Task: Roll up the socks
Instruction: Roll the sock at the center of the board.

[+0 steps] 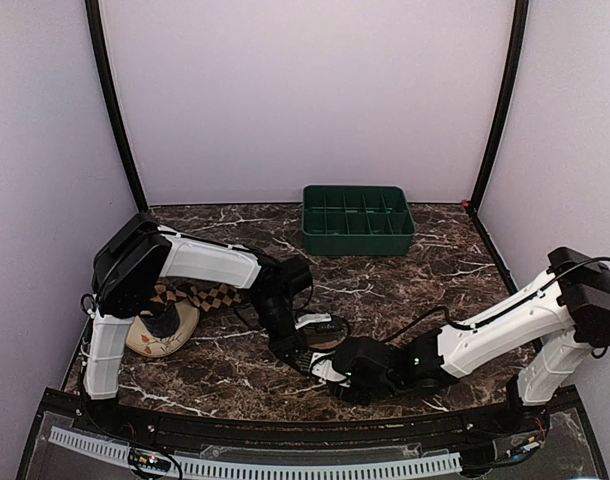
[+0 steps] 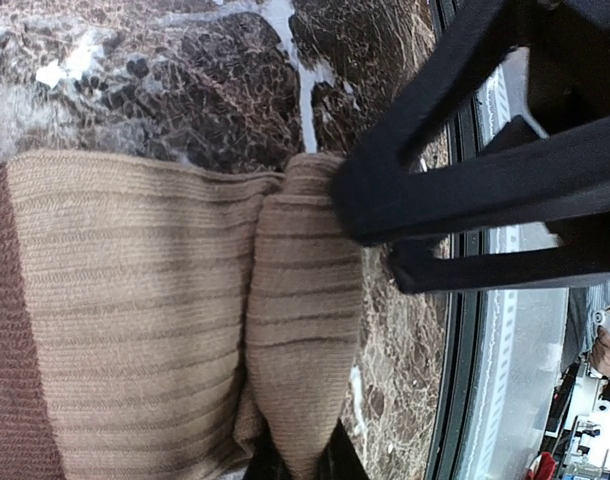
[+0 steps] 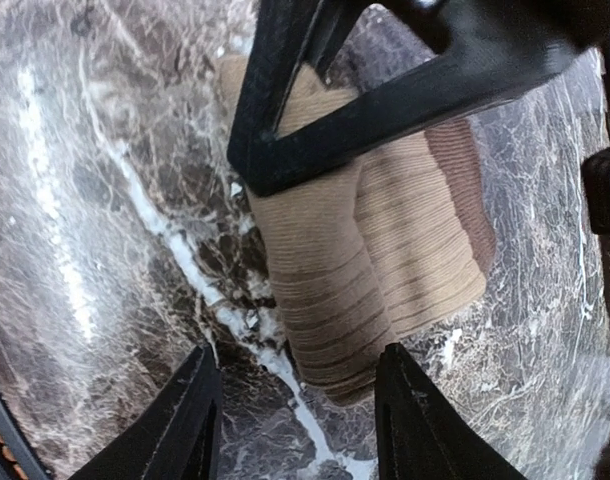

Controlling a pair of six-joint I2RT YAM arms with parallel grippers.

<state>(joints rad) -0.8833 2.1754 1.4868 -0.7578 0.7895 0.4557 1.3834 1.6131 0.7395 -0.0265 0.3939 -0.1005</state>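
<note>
**Tan sock part-rolled at near-centre of desk, both tools on it**

- Tan sock (image 2: 135, 320): lies on the marble desk (image 1: 435, 270), toward the near edge and about mid-width. One side is turned into a tight ribbed roll; the rest lies flat beside it. A darker brown band is cut off at the edge of the left wrist view.
- Overhead view: the sock is almost wholly hidden under the two tools where they meet. Only a small brown patch of fabric can be made out there.
- Left tool (image 3: 250, 165): jaws brought together to a point and pinching the edge of the roll. In its own wrist view the fingers are nearly out of frame at the bottom, and the roll narrows down into them.
- Right tool (image 3: 297, 355): jaws about half spread, straddling the free end of the roll. There is a clear gap on one side. I cannot tell whether the other finger touches the fabric. No grip is seen.
- Checked socks (image 1: 200, 297): at far left, partly covered by the left arm, so I cannot count them. They lie against a cream dish (image 1: 150, 340), itself half hidden.
- Green compartment tray (image 1: 357, 220): at the back edge, well apart from the sock. Its contents are not discernible.
</note>
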